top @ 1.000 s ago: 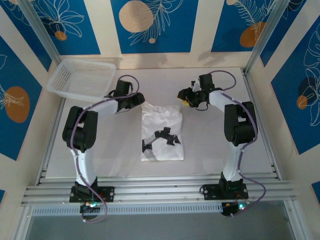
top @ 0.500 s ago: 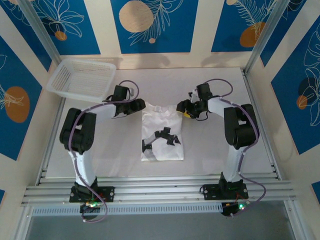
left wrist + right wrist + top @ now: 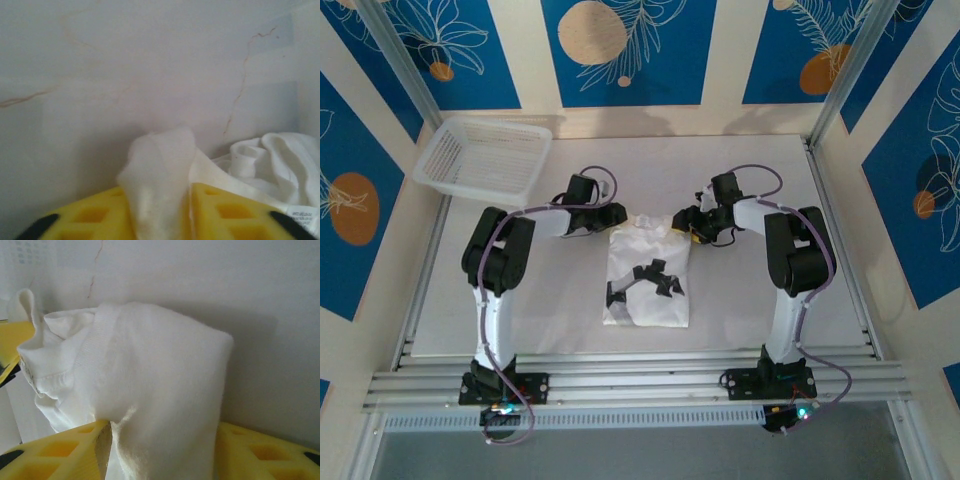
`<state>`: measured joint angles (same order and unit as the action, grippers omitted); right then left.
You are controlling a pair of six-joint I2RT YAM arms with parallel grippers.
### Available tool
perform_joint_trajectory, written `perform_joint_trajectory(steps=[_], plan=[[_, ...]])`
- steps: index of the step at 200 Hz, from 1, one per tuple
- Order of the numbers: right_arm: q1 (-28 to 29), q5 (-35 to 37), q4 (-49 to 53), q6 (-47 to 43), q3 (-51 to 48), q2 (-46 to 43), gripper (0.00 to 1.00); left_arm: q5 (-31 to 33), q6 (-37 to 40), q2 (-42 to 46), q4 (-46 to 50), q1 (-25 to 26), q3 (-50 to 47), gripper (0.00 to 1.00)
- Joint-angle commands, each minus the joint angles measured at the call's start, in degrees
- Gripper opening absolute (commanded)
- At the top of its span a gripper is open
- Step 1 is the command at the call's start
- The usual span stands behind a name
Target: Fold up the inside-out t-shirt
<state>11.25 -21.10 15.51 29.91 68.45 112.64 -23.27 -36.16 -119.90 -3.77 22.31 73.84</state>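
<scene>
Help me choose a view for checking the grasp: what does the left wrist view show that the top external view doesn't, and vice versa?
Left wrist adds: a fold of the t-shirt pinched between the left gripper and its yellow fingers, plus a small printed tag. Top external adds: the layout, with the right gripper at the shirt's other far corner and the mesh basket far left. Both: the white shirt on the table.

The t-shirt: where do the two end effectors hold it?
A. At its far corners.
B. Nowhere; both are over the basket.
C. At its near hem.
A: from above, the left end effector and the right end effector sit at the far corners of the t-shirt, and each wrist view shows cloth between yellow fingers.
</scene>
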Motion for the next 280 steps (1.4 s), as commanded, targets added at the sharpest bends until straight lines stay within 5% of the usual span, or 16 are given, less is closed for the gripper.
perform_joint_trajectory(steps=[1, 36, 103, 141, 191, 212, 247, 280], plan=[[-0.05, -1.51, 0.48, -1.14, -0.24, -0.87, 0.55, 3.73, 3.79, 3.60, 6.83, 0.24, -2.72, 0.49], [-0.15, -1.03, 0.32, -1.08, -1.25, -2.89, 0.55, 12.00, 7.20, 9.06, 13.55, 0.24, -4.09, 0.52], [-0.14, -1.36, 0.58, -0.95, -0.85, -2.70, 0.55, 4.23, 4.22, 0.28, 10.50, 1.84, 1.34, 0.49], [-0.39, -1.17, 0.91, -1.42, -1.54, -3.04, 0.55, 3.61, 2.55, -2.25, 9.75, 2.13, 3.70, 0.29], [-0.62, -1.47, 0.58, -1.04, -1.74, -3.13, 0.55, 3.36, 2.91, -3.43, 10.79, 2.14, 4.20, 0.15], [-0.85, -2.05, -0.12, -0.16, -2.28, -4.66, 0.55, 2.40, 2.59, -3.94, 10.60, 2.13, 4.20, 0.00], [-2.84, 7.62, -2.99, 2.72, -7.93, -12.97, 0.69, 4.01, 5.51, -1.82, 13.36, 2.13, 4.03, 0.00], [-3.73, 6.60, -4.14, 2.87, -8.68, -10.42, 0.72, 2.82, 5.98, -0.91, 13.19, 2.13, 3.16, 0.00]])
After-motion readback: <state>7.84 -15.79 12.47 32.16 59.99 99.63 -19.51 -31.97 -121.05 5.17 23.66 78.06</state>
